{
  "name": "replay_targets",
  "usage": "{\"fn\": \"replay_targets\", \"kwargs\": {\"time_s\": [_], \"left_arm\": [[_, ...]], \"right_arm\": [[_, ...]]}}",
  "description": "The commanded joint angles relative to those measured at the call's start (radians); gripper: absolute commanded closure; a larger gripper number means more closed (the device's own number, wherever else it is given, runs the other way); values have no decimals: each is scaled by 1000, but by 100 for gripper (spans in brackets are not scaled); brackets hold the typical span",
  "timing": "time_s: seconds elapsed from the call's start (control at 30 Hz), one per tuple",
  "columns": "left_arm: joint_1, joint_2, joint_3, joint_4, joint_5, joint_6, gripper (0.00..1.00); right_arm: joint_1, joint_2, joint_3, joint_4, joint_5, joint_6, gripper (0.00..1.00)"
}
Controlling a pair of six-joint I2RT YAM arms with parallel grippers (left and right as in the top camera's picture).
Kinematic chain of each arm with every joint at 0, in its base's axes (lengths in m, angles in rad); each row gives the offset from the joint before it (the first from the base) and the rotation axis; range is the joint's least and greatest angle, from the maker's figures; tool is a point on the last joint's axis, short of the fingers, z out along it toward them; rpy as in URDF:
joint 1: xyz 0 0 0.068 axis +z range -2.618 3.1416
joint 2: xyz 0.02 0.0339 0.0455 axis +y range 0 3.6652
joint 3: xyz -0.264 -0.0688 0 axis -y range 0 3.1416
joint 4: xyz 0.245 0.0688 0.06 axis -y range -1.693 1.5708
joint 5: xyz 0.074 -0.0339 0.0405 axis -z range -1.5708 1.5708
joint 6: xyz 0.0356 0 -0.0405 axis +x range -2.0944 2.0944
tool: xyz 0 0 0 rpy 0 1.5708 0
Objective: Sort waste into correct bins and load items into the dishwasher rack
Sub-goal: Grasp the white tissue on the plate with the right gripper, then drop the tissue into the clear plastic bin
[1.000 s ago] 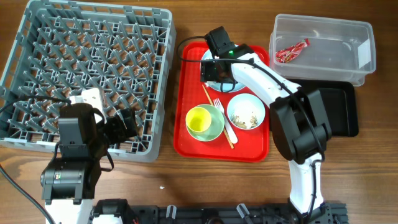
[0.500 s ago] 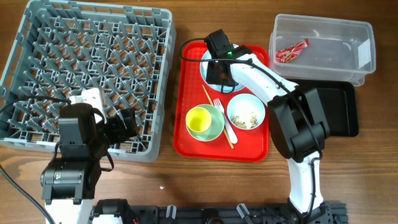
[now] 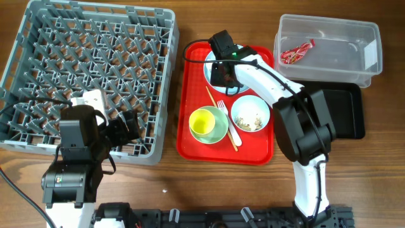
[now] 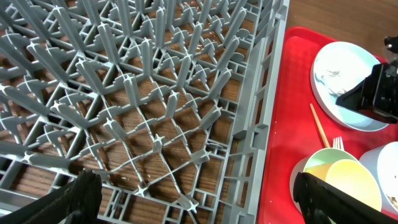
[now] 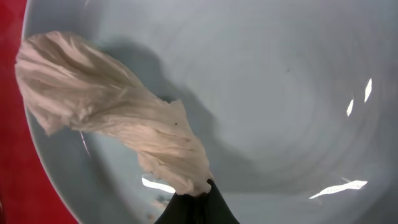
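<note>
My right gripper [image 3: 223,76] reaches down into the pale blue bowl [image 3: 210,66] at the far end of the red serving tray [image 3: 193,142]. In the right wrist view its black tips [image 5: 198,202] are shut on one end of the crumpled white scrap [image 5: 112,118], which lies across the bowl's floor [image 5: 280,106]. The red wrapper [image 3: 296,52] lies in the clear tub [image 3: 332,38]. My left gripper [image 3: 126,126] hovers open over the near right corner of the grey rack [image 3: 88,63], its fingers [image 4: 81,199] wide apart with nothing between them.
On the red tray stand a yellow cup [image 3: 202,122] inside a green bowl [image 3: 219,132], a round white dish with crumbs [image 3: 251,114], a white fork [image 3: 229,123] and chopsticks [image 3: 215,104]. A black tray [image 3: 348,111] lies in front of the clear tub.
My right gripper's jaws have shut on the white scrap in the bowl. The left arm has not moved.
</note>
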Motion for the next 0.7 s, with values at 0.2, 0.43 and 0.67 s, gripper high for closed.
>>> {"fn": "replay_targets", "kwargs": {"time_s": [0.2,0.43,0.67], "left_arm": [[1,0,16,0,-2,2,0],[1,0,16,0,-2,2,0],[1,0,16,0,-2,2,0]], "right_arm": [[-208,-333,-5,-18,39,-78,96],[-431,-399,-8,-46,45,-76,95],[-513,-389,-8,1,9,-137,21]]}}
